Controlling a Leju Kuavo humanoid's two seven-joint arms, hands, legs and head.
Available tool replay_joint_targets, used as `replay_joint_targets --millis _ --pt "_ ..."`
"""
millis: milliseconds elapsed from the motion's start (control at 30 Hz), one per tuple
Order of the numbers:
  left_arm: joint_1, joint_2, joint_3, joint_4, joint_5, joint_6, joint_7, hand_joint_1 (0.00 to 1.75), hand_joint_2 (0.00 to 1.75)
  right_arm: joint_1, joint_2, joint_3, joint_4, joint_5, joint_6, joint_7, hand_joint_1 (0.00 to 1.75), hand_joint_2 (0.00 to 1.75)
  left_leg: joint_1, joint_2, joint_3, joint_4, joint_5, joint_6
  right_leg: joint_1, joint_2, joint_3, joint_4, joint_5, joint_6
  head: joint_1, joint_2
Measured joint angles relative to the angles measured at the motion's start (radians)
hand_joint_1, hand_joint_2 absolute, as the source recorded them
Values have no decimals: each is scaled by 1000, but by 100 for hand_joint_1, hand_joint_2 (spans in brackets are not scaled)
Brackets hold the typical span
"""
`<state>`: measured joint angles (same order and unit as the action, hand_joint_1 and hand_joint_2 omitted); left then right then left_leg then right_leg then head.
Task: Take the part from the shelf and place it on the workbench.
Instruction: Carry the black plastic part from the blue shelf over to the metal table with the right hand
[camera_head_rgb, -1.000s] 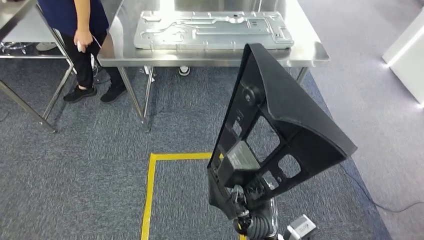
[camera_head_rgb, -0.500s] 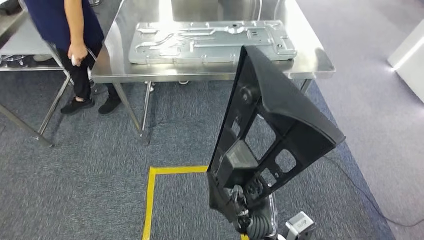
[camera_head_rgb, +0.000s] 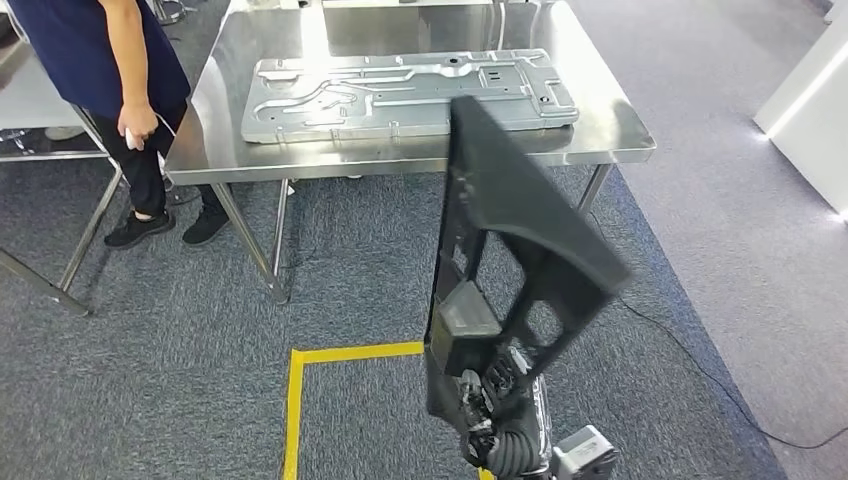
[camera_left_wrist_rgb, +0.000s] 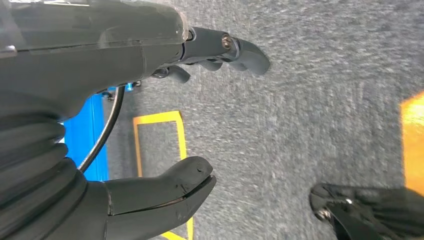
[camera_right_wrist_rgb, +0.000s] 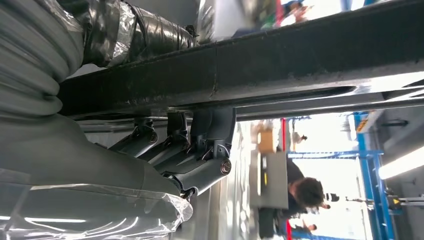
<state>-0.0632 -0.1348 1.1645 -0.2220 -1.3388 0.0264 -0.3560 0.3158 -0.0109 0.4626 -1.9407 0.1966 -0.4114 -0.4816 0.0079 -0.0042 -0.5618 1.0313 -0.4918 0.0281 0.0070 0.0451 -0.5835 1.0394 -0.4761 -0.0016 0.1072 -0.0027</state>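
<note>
Our right hand (camera_head_rgb: 487, 405) still grips the black part (camera_head_rgb: 505, 250), upright before the bench (camera_head_rgb: 610, 125); our view has shifted, the bench nearer; our left hand (camera_left_wrist_rgb: 150, 100) hangs open over carpet.

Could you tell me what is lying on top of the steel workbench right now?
A large stamped metal plate lies flat on the workbench. The black part held by the right hand covers a bit of its near edge.

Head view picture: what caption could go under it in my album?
Robot's right hand holds a black part upright near the steel workbench, where a metal plate lies.
</note>
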Motion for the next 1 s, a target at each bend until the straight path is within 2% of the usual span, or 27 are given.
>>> replay_joint_targets --millis 67,167,200,233,267,300,367,400,467,533,600,667,700,733,767,833,867,900,1000 --pt "1 1 0 0 -1 -9 1 0 175 -2 0 2 0 100 -43 50 175 175 7 6 5 -10 9 10 -2 -16 -17 46 -34 14 0 0" --pt "3 5 1 0 -3 -20 1 0 175 -12 0 -3 7 297 -113 166 175 175 9 14 4 -13 11 15 -16 -36 -98 222 -122 36 1 0" --pt "4 6 1 0 -5 -23 3 0 175 -17 0 -11 13 380 -133 216 175 175 9 16 3 -13 11 15 -21 -38 -116 256 -128 41 1 0" --pt "4 6 1 0 -7 -25 4 0 175 -23 0 -25 19 465 -150 265 175 175 9 17 4 -13 10 14 -25 -40 -115 254 -115 45 1 0" --pt "4 6 1 0 -9 -27 5 0 175 -31 0 -43 26 533 -159 304 175 175 10 18 5 -13 9 12 -28 -42 -94 211 -84 47 1 0" --pt "4 7 1 0 -11 -29 6 0 175 -39 0 -62 33 588 -165 334 175 175 11 18 8 -13 8 10 -30 -46 -57 141 -47 48 1 0" --pt "4 7 1 0 -15 -31 8 0 175 -55 0 -93 44 678 -168 386 175 175 9 18 11 -12 5 0 -27 -51 4 18 -6 42 1 0" --pt "4 7 1 0 -18 -32 11 0 175 -60 0 -107 50 754 -167 430 175 175 9 18 12 -12 4 -6 -24 -52 17 -9 -2 36 0 0" --pt "3 8 -1 0 -27 -34 20 0 175 -65 -3 -139 65 969 -154 535 175 175 8 19 15 -15 3 -21 -19 -48 18 -17 -4 23 0 0" --pt "1 10 -2 0 -32 -38 27 0 175 -66 -10 -169 85 1144 -132 599 175 175 11 17 11 -1 -9 -33 -21 -47 22 -25 0 8 0 0" --pt "1 12 -3 0 -34 -42 30 0 175 -70 -14 -182 108 1218 -120 623 175 175 14 14 -25 80 -59 -38 -23 -47 24 -32 4 -5 0 0" --pt "1 13 -3 0 -35 -44 31 0 175 -72 -15 -186 129 1239 -118 631 175 175 14 13 -89 213 -120 -40 -19 -46 23 -32 3 -11 0 0" --pt "2 13 -3 0 -36 -44 32 0 175 -72 -15 -188 138 1242 -118 634 175 175 14 13 -113 259 -131 -41 -16 -45 24 -31 2 -12 0 0" --pt "2 14 -3 0 -36 -45 33 0 175 -72 -15 -190 146 1245 -116 638 175 175 14 13 -122 272 -123 -40 -14 -44 24 -29 0 -14 0 0" --pt "3 15 -3 0 -37 -45 33 0 175 -73 -15 -192 152 1248 -111 644 175 175 14 13 -111 244 -96 -38 -13 -42 25 -27 -2 -14 0 0" --pt "3 18 -3 0 -38 -48 34 0 175 -79 -16 -192 163 1253 -95 658 175 175 12 11 -54 115 -28 -30 -12 -37 26 -18 -9 -10 0 0" --pt "3 19 -3 0 -38 -49 34 0 175 -84 -17 -190 170 1253 -86 666 175 175 10 9 -30 58 -7 -26 -10 -35 25 -13 -14 -6 0 0" --pt "2 19 -3 0 -38 -50 34 0 175 -89 -19 -185 177 1248 -78 671 175 175 8 7 -16 23 2 -21 -9 -34 23 -9 -17 -1 0 0" --pt "-1 20 -3 0 -39 -51 34 0 175 -107 -26 -161 198 1217 -55 674 175 175 5 8 -10 6 1 -8 -9 -33 22 -8 -21 16 0 0"
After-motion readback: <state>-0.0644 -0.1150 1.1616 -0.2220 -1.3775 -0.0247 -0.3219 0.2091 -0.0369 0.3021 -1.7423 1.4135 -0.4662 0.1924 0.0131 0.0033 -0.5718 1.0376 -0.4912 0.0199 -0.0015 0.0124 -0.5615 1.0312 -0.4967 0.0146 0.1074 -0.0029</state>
